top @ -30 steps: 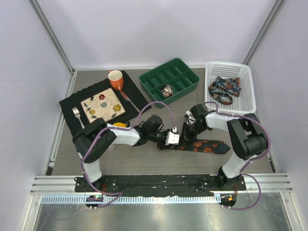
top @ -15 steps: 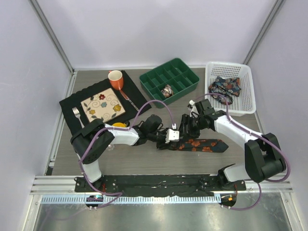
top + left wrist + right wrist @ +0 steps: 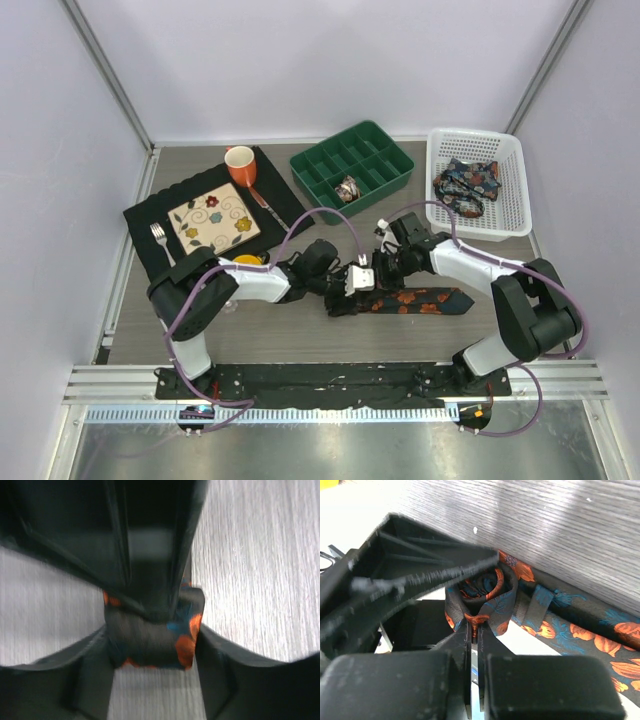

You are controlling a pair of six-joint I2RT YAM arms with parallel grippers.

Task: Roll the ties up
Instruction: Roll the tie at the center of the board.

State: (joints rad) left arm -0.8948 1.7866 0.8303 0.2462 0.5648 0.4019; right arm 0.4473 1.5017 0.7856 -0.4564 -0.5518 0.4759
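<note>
With the tie (image 3: pixel 425 300) laid right of centre on the desk (image 3: pixel 280 335), its coil (image 3: pixel 150 640) pinched by shut right fingers (image 3: pixel 460 652) and flanked by part-open left fingers (image 3: pixel 222 672), wraps should be kept tight and square.

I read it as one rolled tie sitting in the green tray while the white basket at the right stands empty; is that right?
Not quite. The white basket is not empty: it holds a loose bundle of ties, as the top external view shows. One rolled tie does sit in the green tray.
</note>
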